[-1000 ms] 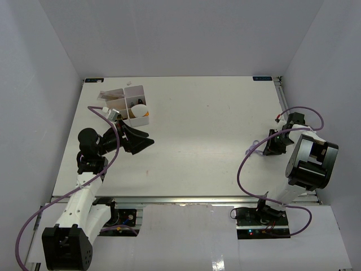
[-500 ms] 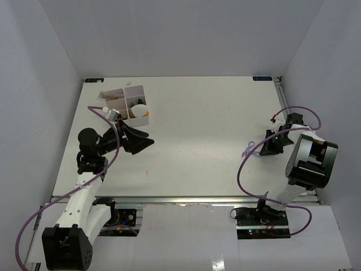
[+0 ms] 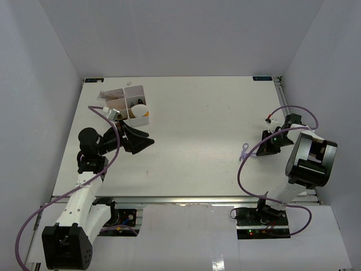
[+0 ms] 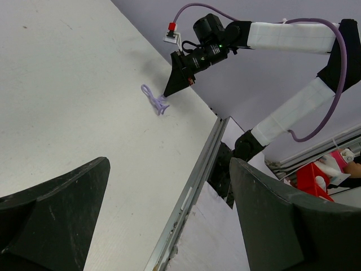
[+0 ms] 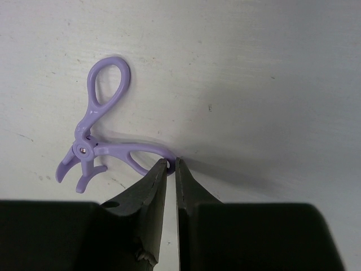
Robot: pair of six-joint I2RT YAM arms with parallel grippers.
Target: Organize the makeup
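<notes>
A purple eyelash curler (image 5: 83, 149) lies on the white table at the right (image 3: 244, 151). My right gripper (image 5: 171, 161) is shut on the rim of its lower handle loop, low over the table (image 3: 258, 153). The left wrist view shows the same grip from afar, curler (image 4: 155, 100) and right gripper (image 4: 167, 93). Far left stands the white compartmented box (image 3: 134, 88), holding a beige sponge (image 3: 139, 109) and other small makeup, with clear packets (image 3: 110, 95) at its left end. My left gripper (image 3: 148, 139) hovers just in front of the box, open and holding nothing (image 4: 169, 162).
The table's metal front rail (image 4: 192, 192) runs below the left gripper. A red bin (image 4: 309, 179) sits off the table beyond the right arm's base. Grey walls close in the table on three sides. The right arm's purple cable (image 3: 241, 169) loops over the table's right part.
The right gripper has closed on the curler's loop and shifted left across the table, the curler moving with it. The left arm has not moved.
</notes>
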